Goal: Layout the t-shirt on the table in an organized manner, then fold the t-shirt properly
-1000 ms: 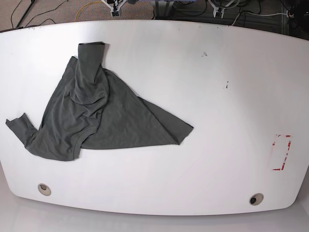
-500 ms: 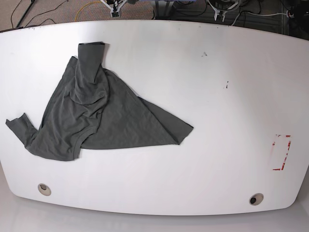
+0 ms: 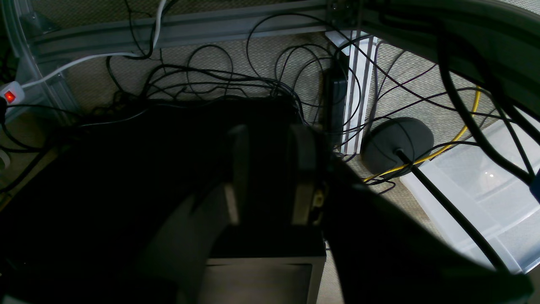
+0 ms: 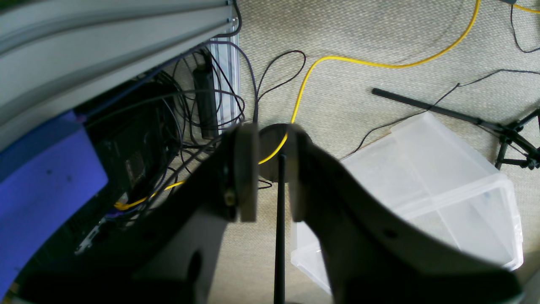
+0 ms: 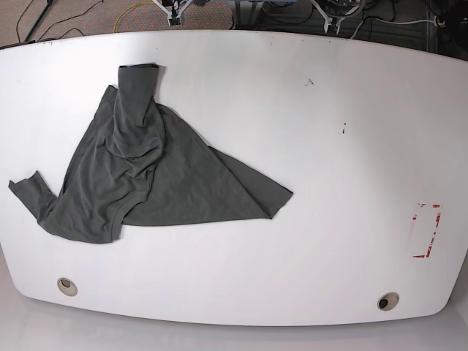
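The dark grey t-shirt (image 5: pixel 146 175) lies crumpled on the left half of the white table (image 5: pixel 329 146). One sleeve points to the far edge and another sticks out at the left edge. Folds overlap in its middle. Neither gripper is over the table in the base view. In the left wrist view my left gripper (image 3: pixel 271 139) hangs over the floor behind the table, its fingers a little apart with nothing between them. My right gripper (image 4: pixel 271 135) hangs there too, with a narrow gap and nothing held.
Two round grommet holes (image 5: pixel 67 286) (image 5: pixel 388 300) sit near the table's front edge. A red-and-white marking (image 5: pixel 427 230) is at the right. Under the grippers are tangled cables, a yellow cable (image 4: pixel 337 59), a round stand base (image 3: pixel 396 141) and a clear plastic bin (image 4: pixel 422 181).
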Robot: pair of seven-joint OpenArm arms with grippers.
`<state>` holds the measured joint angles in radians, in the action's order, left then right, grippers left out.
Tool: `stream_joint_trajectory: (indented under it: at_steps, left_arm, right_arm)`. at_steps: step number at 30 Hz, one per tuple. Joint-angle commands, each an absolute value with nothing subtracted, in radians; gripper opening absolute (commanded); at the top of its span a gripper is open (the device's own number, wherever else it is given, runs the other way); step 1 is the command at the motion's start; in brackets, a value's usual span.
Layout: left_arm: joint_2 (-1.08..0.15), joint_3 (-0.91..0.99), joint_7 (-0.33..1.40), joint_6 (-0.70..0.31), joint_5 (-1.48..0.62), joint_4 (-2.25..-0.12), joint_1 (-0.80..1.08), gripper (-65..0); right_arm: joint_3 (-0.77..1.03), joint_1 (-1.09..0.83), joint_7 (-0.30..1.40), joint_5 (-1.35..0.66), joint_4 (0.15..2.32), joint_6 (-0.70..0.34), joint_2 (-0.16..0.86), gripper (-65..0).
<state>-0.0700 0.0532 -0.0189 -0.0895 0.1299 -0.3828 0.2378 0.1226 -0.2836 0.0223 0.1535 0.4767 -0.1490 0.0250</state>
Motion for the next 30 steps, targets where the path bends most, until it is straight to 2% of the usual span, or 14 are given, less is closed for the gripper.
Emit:
stream_joint_trajectory:
  at_steps: [1,21,30]
  left_arm:
    - [-0.081,0.056,-0.025,-0.093,0.127,-0.354,0.262,-50.6]
    - [-0.081,0.054,-0.031,-0.091,0.125,-0.357,0.288,-50.6]
    - [-0.081,0.056,-0.131,-0.091,0.125,-0.358,0.325,-50.6]
  right_arm:
    - [0.117,-0.26,0.012,0.15,0.464,-0.151,0.028,-53.3]
    - [0.117,-0.263,0.012,0.15,0.467,-0.151,0.028,-53.4]
    - [0.117,-0.277,0.008,0.15,0.47,-0.151,0.028,-53.4]
